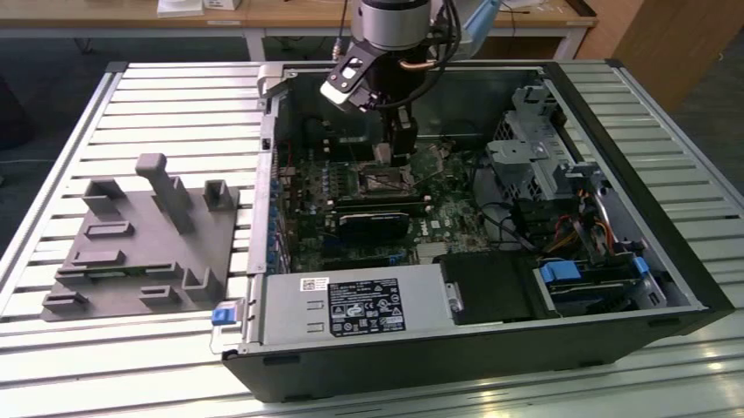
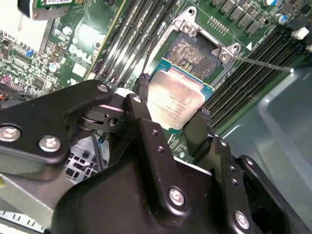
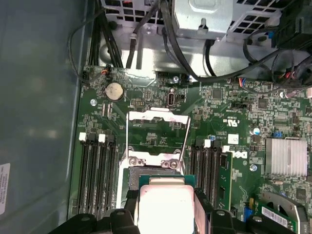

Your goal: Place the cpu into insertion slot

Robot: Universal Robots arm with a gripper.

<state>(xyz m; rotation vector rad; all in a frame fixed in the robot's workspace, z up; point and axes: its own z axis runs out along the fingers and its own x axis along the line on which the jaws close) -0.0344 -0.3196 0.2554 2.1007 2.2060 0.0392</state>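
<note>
Grey metal of the power supply (image 1: 348, 306) lies at the near edge of the open computer case (image 1: 651, 261). Outside the case, on the exterior view's left, stands a grey plastic holder (image 1: 139, 231). Farther in, on the green board (image 1: 448, 228), the insertion slot (image 1: 382, 180) has its silver frame (image 3: 157, 127) lifted and its thin lever (image 2: 263, 63) swung aside, so the dark centre is free. The gripper (image 1: 402, 150) hangs just over it. In both wrist views its jaws pinch the cpu (image 2: 176, 101) by two opposite edges, with the flat silver top facing the camera. The chip is above the slot and partly covers it; how high it hangs I cannot tell. I judge that this step goes well only if the chip is kept level, with its edges parallel to the slot's edges. It should be lowered straight and slowly, without pressing, because the contacts inside probably bend easily.
</note>
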